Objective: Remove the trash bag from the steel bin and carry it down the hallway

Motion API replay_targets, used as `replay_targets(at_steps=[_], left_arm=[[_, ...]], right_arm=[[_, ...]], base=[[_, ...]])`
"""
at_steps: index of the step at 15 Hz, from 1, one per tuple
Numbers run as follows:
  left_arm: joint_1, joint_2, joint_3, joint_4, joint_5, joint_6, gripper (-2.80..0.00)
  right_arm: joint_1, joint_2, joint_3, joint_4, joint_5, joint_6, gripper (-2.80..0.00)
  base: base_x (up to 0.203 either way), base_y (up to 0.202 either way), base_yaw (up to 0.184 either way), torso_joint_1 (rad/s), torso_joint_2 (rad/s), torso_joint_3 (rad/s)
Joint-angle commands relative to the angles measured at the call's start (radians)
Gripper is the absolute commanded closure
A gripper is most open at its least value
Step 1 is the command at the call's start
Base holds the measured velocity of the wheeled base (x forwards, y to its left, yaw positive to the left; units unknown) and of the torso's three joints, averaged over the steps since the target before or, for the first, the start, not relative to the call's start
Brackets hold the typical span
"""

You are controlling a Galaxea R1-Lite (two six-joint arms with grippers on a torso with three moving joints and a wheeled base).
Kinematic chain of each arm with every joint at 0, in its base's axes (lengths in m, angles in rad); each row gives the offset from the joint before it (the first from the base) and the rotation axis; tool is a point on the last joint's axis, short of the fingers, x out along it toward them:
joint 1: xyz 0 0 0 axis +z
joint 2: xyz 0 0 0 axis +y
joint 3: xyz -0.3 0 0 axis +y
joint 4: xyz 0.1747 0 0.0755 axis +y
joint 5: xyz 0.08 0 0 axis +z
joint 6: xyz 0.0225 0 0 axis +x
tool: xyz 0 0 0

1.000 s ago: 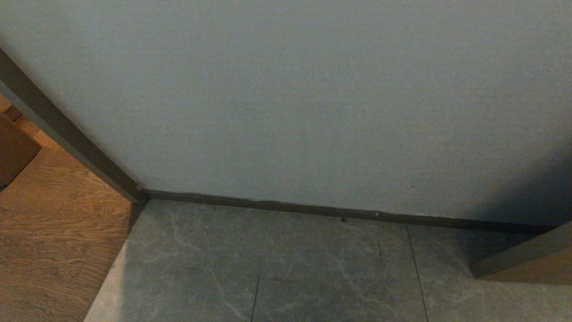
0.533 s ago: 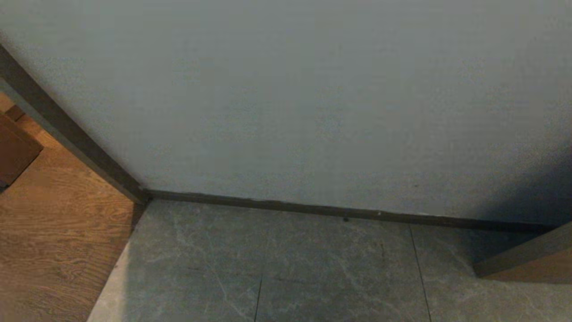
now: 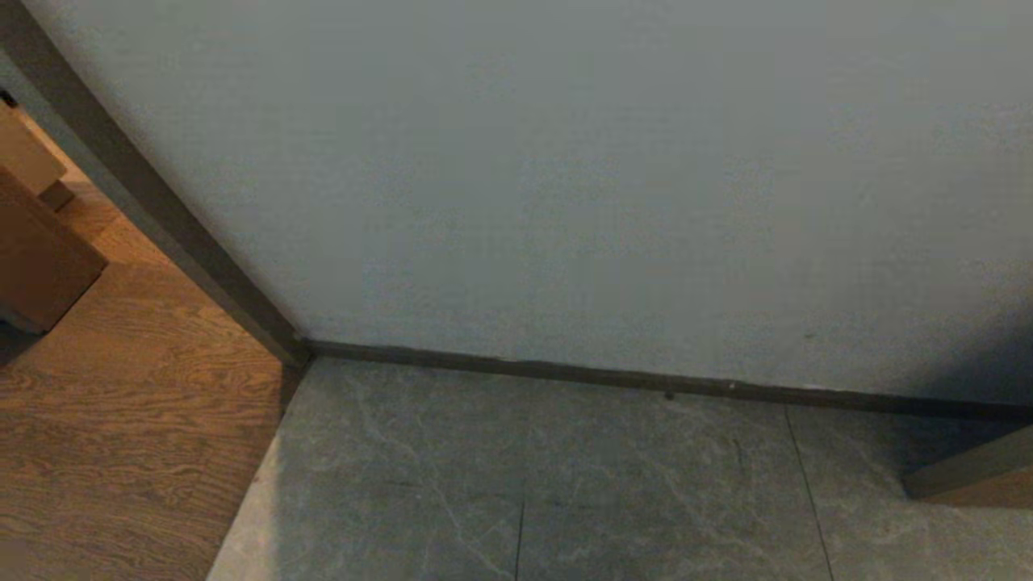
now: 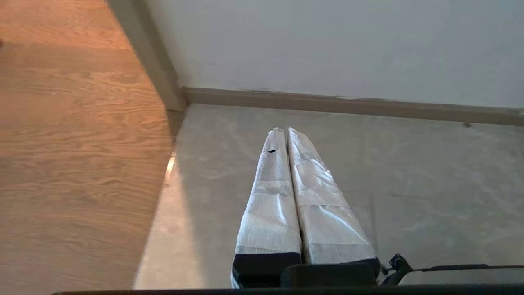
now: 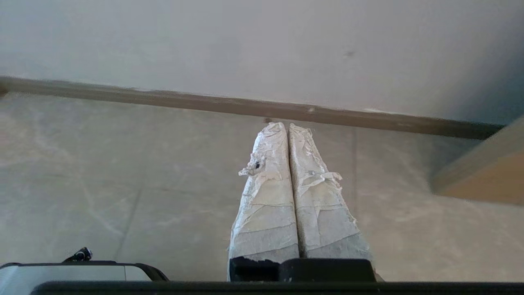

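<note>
Everything in the head view slid to the right since a second ago, so the camera had swung, not the room: the wall corner and door frame (image 3: 153,202) sat further in, and more of the wooden floor (image 3: 121,436) and a brown piece of furniture (image 3: 36,258) showed on the left. From the head, a pale wall (image 3: 565,177) met the grey marble tiles of the hallway (image 3: 565,492) along a dark baseboard (image 3: 605,375), and another brown frame (image 3: 976,476) poked in at the right. Neither arm showed there.

Over to the left wrist: the left end effector (image 4: 285,130) pointed out above the tiles near the wood edge, its white-wrapped fingers (image 4: 270,196) pressed together, holding nothing.

On the right wrist, the right end effector (image 5: 286,125) hung over the tiles before the baseboard, taped fingers (image 5: 323,213) closed tight, empty too.

No trash bag or steel bin appeared in any view.
</note>
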Motion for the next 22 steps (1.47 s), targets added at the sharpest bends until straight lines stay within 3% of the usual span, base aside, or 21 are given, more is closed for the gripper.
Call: replay_targets(at_steps=[1,22], left_arm=[[0.000,0.000,0.000,0.000,0.000,-0.001,0.00],[0.000,0.000,0.000,0.000,0.000,-0.006,0.00]], right_arm=[[0.000,0.001,0.000,0.000,0.000,0.000,0.00],[-0.001,0.001,0.000,0.000,0.000,0.000,0.00]], base=[[0.000,0.193,-0.001,0.005,0.00,0.002],[0.000,0.194,0.001,0.003,0.00,0.003]])
